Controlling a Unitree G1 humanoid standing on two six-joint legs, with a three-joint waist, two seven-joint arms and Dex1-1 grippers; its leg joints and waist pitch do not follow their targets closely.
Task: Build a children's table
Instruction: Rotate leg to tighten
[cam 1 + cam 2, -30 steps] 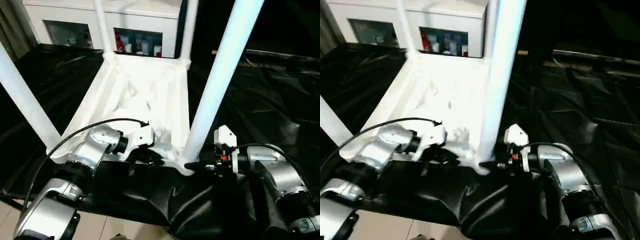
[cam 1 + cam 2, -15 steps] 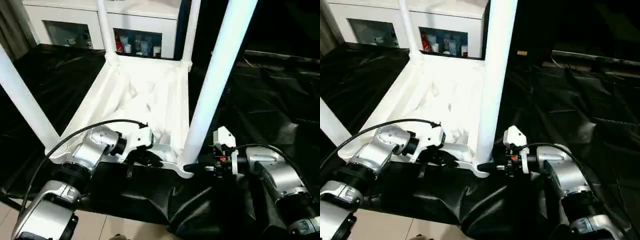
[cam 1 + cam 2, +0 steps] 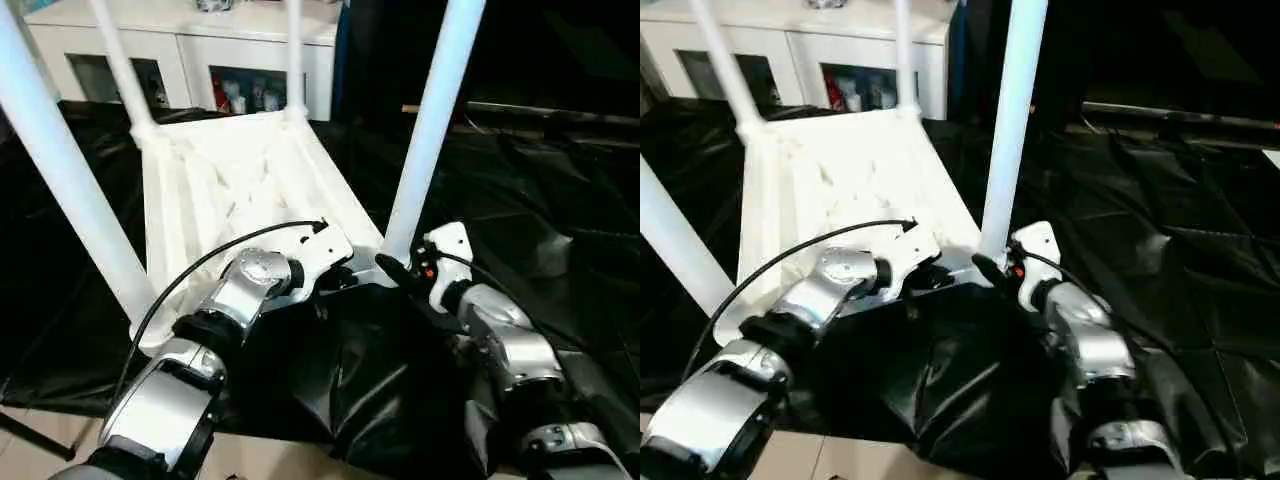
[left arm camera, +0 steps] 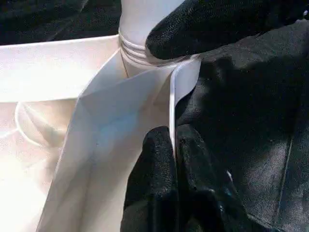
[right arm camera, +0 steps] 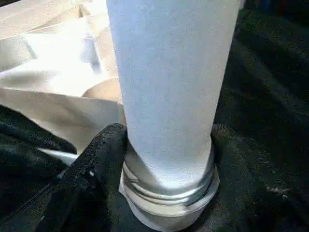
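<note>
Nearest, left gripper [image 4: 175,145] pinched tight on the thin rim of the upturned tabletop [image 3: 215,185]. Beside it, right gripper [image 5: 166,145] part open, fingers [image 5: 104,145] hugging the base of the near leg [image 3: 430,120] in its corner socket. Beyond, black-draped table [image 3: 560,200] underneath, white cabinet [image 3: 190,50] behind.

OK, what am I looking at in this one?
A humanoid robot is putting together a white children's table, which lies upside down on a black-draped work table with four legs standing in the tabletop. The left gripper pinches the tabletop's near rim with its jaws shut on it. The right gripper is around the base of the near right leg, by its threaded socket.
</note>
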